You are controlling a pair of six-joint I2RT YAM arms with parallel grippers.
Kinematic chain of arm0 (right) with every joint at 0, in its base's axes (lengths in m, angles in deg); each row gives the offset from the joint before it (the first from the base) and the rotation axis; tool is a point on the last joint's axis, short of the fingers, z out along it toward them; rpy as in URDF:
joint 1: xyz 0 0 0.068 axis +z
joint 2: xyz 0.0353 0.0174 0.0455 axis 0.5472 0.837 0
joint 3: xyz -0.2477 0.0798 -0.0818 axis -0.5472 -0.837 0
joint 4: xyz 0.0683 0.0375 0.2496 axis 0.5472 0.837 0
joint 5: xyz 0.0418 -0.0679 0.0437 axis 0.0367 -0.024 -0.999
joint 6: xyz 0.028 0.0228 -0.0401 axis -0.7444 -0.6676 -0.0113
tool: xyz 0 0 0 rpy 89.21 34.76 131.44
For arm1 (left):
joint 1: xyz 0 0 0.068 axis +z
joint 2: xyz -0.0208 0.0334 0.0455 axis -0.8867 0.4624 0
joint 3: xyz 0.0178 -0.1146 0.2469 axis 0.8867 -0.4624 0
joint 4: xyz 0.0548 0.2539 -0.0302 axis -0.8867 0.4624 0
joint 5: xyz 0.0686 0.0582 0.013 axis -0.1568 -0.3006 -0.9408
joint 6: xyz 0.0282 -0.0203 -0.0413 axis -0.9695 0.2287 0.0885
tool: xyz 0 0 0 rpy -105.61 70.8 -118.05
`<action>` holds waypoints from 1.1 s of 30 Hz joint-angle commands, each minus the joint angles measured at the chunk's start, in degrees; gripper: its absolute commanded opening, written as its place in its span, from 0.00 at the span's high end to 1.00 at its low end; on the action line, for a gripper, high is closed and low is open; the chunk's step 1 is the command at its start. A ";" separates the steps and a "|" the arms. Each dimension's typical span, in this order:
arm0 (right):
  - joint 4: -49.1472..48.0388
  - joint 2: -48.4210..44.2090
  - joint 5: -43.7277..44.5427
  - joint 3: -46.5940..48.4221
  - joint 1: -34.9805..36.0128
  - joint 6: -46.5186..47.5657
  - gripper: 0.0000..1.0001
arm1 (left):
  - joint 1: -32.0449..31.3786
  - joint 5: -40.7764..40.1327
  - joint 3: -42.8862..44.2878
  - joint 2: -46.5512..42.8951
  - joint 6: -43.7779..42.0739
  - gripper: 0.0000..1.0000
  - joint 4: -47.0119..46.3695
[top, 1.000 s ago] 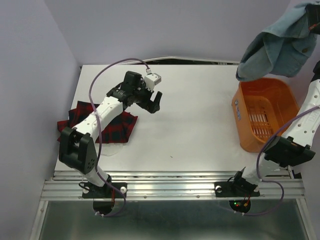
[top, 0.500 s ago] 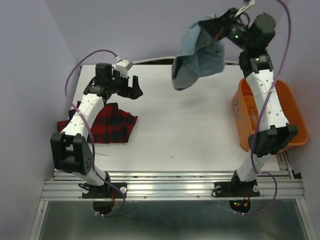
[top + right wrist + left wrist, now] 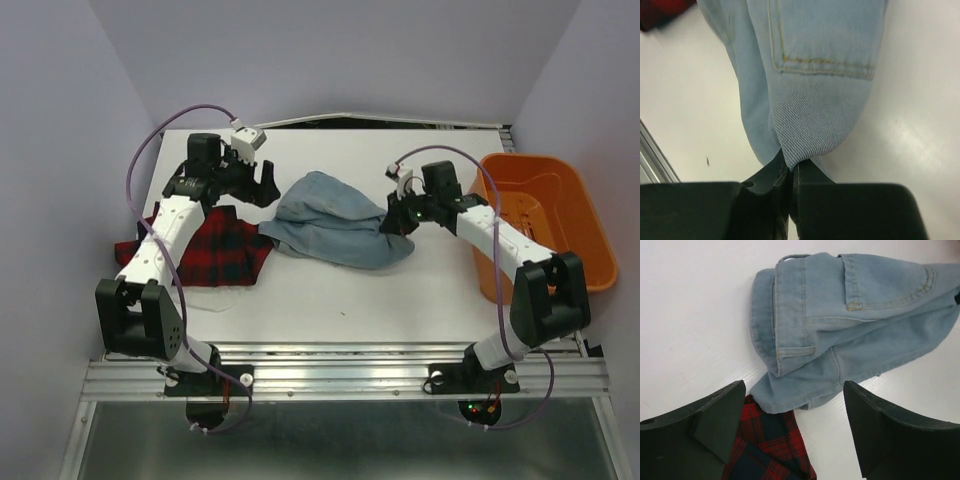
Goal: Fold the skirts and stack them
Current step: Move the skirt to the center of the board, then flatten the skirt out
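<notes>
- Denim skirt (image 3: 335, 225) lies crumpled on the table (image 3: 400, 290), mid-way between the two arms, with its waistband and belt loop at the left end.
- Its right end is lifted a little, pinched in the right gripper (image 3: 392, 222). The wrist view shows the jaws closed tight on a fold of the blue cloth.
- Plaid skirt (image 3: 215, 255) lies flat at the table's left side, partly under the left arm. Its right corner meets the denim's left edge.
- A pale cloth edge (image 3: 213, 299) shows at the plaid's near side. Whether it is the white skirt I cannot tell.
- Left gripper (image 3: 262, 185) hangs over the spot where denim and plaid meet, jaws spread wide and holding nothing.
- Orange tub (image 3: 580, 200) stands at the table's right edge, apart from the skirts.
</notes>
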 commanded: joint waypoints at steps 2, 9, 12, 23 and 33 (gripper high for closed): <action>7.31 -7.88 1.31 -11.31 -0.21 15.09 0.91 | 0.23 -1.37 0.07 3.45 -2.75 0.13 1.69; 13.04 -5.78 11.24 -11.33 -0.21 18.01 0.23 | -2.49 -4.37 3.14 11.28 -2.93 0.18 3.36; 12.95 -6.21 10.56 -7.29 -0.21 13.28 0.15 | -2.67 -2.53 4.02 13.30 -0.92 0.18 2.31; 5.31 8.96 5.01 24.33 4.79 -4.41 0.20 | -0.04 1.34 4.81 12.16 9.37 0.14 -4.37; 6.80 21.46 11.07 35.43 16.40 -2.74 0.20 | 4.10 3.19 5.17 11.46 10.08 0.09 -2.79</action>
